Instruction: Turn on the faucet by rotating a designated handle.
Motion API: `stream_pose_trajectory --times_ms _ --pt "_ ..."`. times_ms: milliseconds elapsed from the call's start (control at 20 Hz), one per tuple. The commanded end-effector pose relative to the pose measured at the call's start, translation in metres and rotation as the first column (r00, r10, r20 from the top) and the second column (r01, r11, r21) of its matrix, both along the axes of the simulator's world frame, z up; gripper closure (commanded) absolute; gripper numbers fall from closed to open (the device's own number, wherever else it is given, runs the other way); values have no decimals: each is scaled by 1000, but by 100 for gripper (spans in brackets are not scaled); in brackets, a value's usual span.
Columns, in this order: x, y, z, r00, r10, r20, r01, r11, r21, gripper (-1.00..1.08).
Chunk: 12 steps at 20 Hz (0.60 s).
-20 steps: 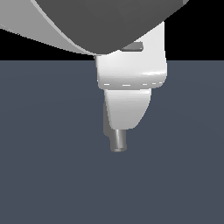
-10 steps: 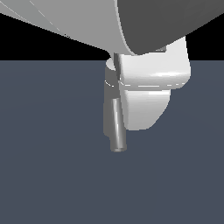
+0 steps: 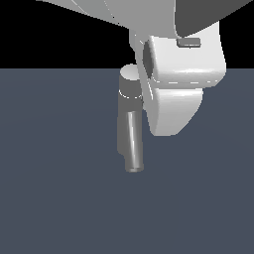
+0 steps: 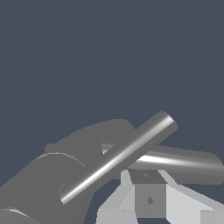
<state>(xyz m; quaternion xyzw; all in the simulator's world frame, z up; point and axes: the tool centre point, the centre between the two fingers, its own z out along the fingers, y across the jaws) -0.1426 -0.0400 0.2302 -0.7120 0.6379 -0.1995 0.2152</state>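
Observation:
In the exterior view the grey faucet (image 3: 130,106) stands upright with a flat round cap (image 3: 130,74), a thin bright ring (image 3: 130,95) and a tubular spout (image 3: 134,146). My bulky white gripper (image 3: 171,124) hangs close against the faucet on the exterior view's right and hides the handle there. In the wrist view the thin bright handle (image 4: 118,159) runs slantwise out from the cap, across the thicker spout (image 4: 183,165). A part of my gripper (image 4: 149,192) shows just beneath them. Whether the jaws are open or shut does not show.
A plain dark blue-grey floor (image 3: 54,188) lies all around the faucet. The white arm (image 3: 149,15) fills the top of the exterior view against a black background.
The gripper has moved toward the exterior view's right and slightly up in frame, uncovering the faucet's cap and body. The spout has not moved.

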Motion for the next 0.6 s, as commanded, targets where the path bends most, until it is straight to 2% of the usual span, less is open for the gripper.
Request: stream_pose_trajectory --times_ms 0,550 --pt "6 -22 3 999 -39 1 39 999 3 108" --pt "25 -55 14 998 -56 -3 56 998 5 108"
